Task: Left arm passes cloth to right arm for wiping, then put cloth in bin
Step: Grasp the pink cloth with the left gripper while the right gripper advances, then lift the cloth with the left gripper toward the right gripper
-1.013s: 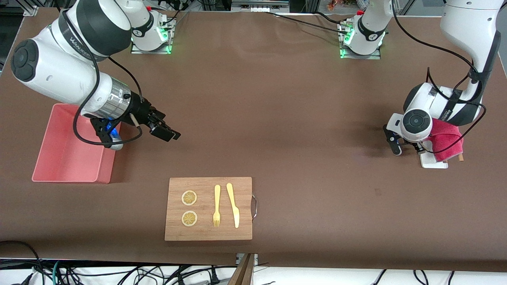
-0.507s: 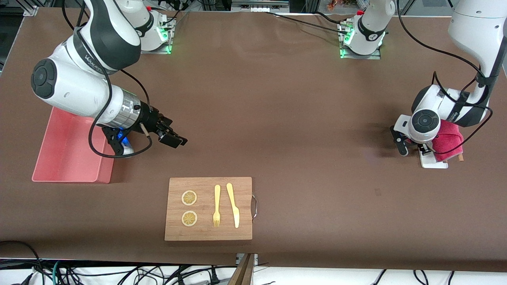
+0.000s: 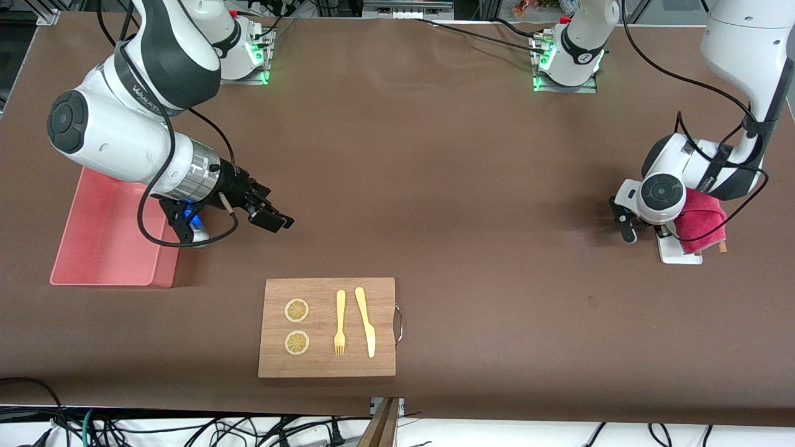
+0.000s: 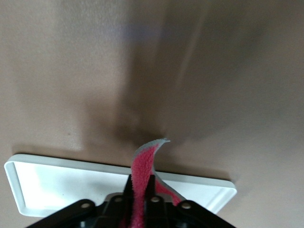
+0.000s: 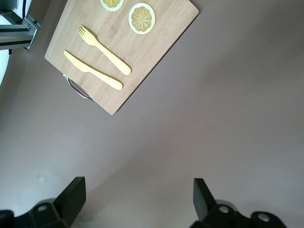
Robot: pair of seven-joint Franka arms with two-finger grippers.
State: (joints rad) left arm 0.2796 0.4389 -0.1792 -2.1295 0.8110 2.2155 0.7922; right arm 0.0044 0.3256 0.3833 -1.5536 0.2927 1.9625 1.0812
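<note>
Because the left gripper (image 4: 140, 199) has pinched only a thin fold of the cloth (image 3: 702, 222) over the white tray (image 3: 678, 253) at the left arm's end of the bench, that fold could slip free in lifting, while the right gripper (image 3: 268, 214) waits wide open and empty beside the bin (image 3: 99, 248).

Partial "WAN…" lettering on right arm (image 3: 133, 93) black band.

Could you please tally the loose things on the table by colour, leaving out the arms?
Pink or crimson: 2, bin, cloth
White: 1, tray
Wood brown: at least 2, cutting board, wooden piece by the cloth
Pale yellow: 4, fork, knife, lemon slices
Total: at least 9
</note>
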